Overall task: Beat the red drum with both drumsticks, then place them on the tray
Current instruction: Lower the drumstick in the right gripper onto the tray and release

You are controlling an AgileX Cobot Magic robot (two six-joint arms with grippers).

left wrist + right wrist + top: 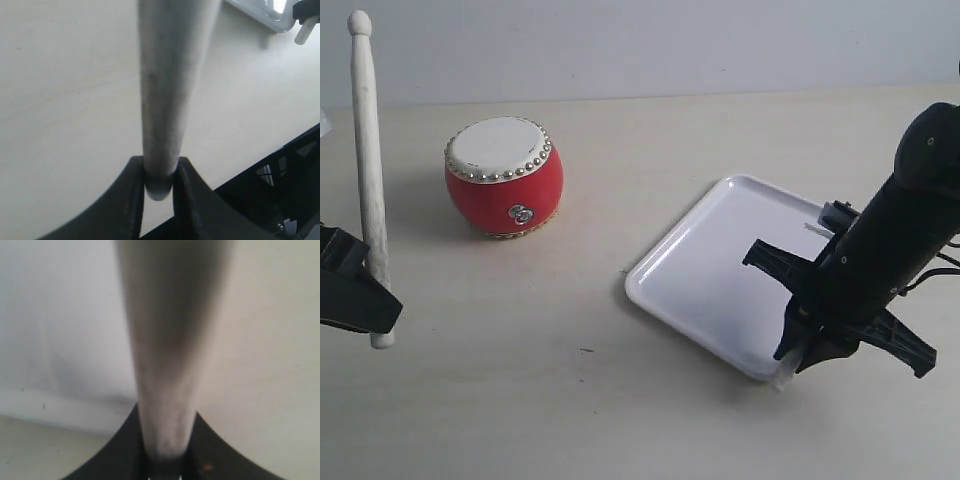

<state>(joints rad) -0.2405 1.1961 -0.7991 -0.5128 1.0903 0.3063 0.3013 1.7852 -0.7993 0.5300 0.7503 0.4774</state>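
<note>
The red drum (503, 178) stands upright on the table at the back left, its pale skin facing up. My left gripper (368, 288) is at the left edge, shut on one drumstick (367, 170) near its butt end; the stick points almost straight up, left of the drum and apart from it. The left wrist view shows that drumstick (165, 90) clamped between the jaws of my left gripper (159, 176). My right gripper (802, 345) hangs over the front right corner of the white tray (710, 270), shut on the second drumstick (167, 365), which the arm mostly hides in the exterior view.
The tray sits at an angle right of centre. Its corner (260, 12) shows in the left wrist view and its rim (60, 412) in the right wrist view. Bare tabletop lies between drum and tray and along the front.
</note>
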